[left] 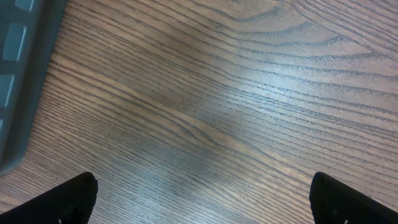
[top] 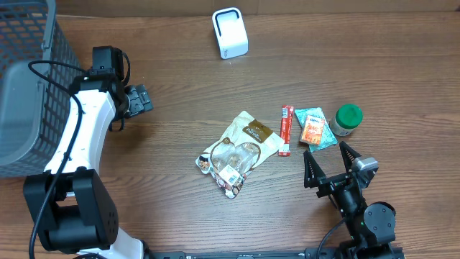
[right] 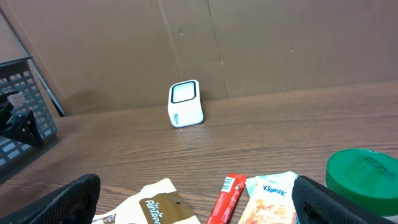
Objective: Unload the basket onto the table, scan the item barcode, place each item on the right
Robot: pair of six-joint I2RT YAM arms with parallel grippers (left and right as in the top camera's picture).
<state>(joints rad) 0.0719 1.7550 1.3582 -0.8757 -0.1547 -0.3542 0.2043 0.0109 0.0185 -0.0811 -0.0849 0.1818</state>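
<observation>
Listing left to right, every place taken from the small white box-shaped barcode scanner (top: 230, 33) on the brown wooden table (top: 180, 86).

- Grey wire-mesh basket (top: 50, 43): far left of the scanner.
- Left gripper (top: 142, 99): left of the scanner, nearer the robot. Claw spread wide over bare wood, holding nothing.
- Cream-and-brown crinkled snack pouch (top: 241, 147): straight in front of the scanner, well apart, lying flat.
- Thin red stick sachet (top: 286, 129): front-right of the scanner.
- Teal-and-orange tissue packet (top: 315, 129): further right again.
- Green-lidded round jar (top: 348, 119): furthest right of the scanner.
- Right gripper (top: 327, 155): front-right of the scanner, nearest the robot. Claw spread, empty, its tips near the tissue packet.

Step in hand, by my reckoning: choosing and picking, since no item is lifted yet. The next move calls for closing on one item, likely the packet, then carrying it to the scanner with its barcode facing the window. No barcode is legible from here.
</observation>
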